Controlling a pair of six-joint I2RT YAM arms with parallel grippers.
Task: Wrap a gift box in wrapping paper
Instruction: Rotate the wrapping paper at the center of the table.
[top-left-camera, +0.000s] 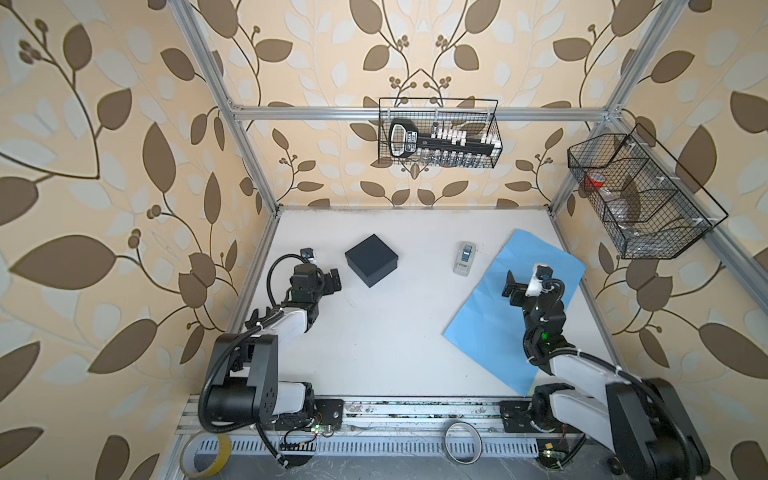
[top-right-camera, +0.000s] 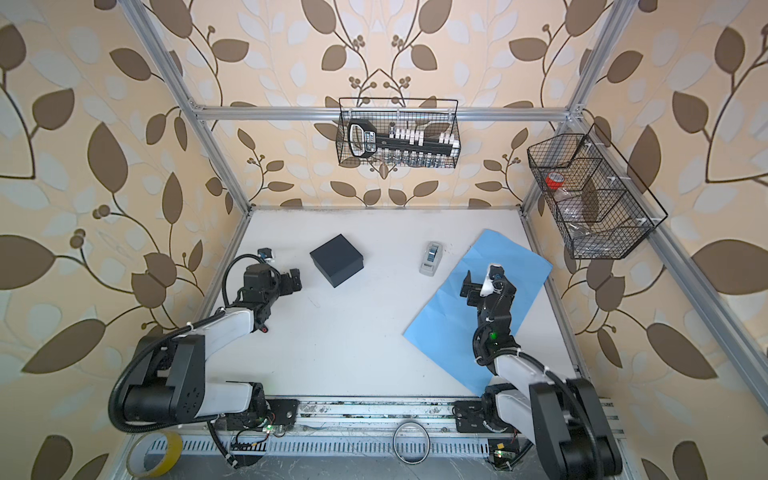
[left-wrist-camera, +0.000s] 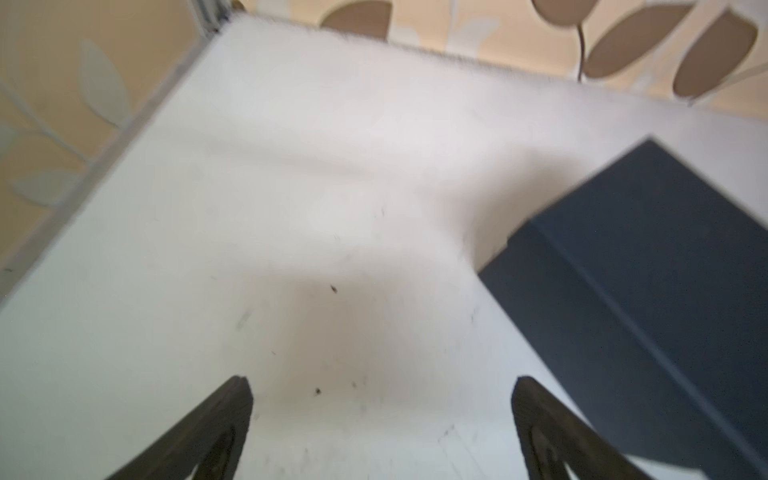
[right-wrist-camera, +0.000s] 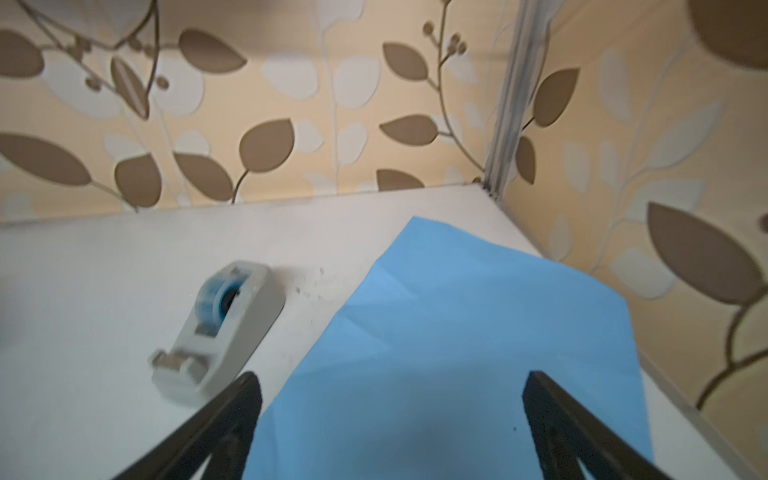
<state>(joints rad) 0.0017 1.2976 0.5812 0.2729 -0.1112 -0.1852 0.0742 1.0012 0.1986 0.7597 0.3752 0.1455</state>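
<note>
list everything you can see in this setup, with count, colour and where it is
gift box: 1, black, left part of table, lid on
wrapping paper: 1, light blue, flat on table's right side
tape dispenser: 1, grey-white, between gift box and wrapping paper
table: 1, white, under everything
back wire basket: 1, black, hung on back rail, contents unclear
side wire basket: 1, black, hung on right rail
red roll: 1, red, inside side wire basket
yellow tape roll: 1, yellow, front ledge, left
ring: 1, pale grey, front ledge, centre
left tool: 1, black, open, empty, beside gift box
right tool: 1, black, open, empty, above wrapping paper
</note>
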